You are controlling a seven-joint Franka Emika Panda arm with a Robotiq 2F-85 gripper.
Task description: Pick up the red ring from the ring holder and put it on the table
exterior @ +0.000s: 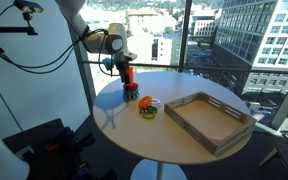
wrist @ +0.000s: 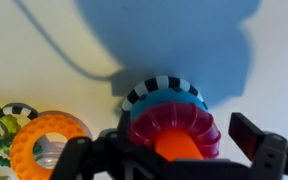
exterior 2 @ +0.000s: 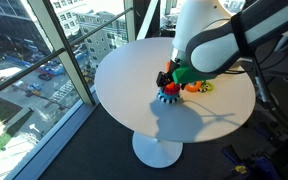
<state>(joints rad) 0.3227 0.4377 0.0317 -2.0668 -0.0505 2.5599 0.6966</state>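
Observation:
The ring holder (wrist: 162, 93) stands near the table's edge, with a striped base, a blue ring and the red ring (wrist: 189, 118) stacked round its orange peg (wrist: 174, 148). It also shows in both exterior views (exterior: 130, 93) (exterior 2: 168, 93). My gripper (wrist: 166, 143) is straight above it, open, with one finger on each side of the red ring and a gap at the right finger. In both exterior views the gripper (exterior: 124, 68) (exterior 2: 176, 74) hangs low over the peg. The white round table (exterior: 114, 118) (exterior 2: 124, 65) carries everything.
An orange round piece (exterior: 148, 107) (exterior 2: 197, 87) (wrist: 49, 145) lies just beside the holder. A rectangular wooden tray (exterior: 212, 118) sits on the table's other side. Large windows stand close behind the table.

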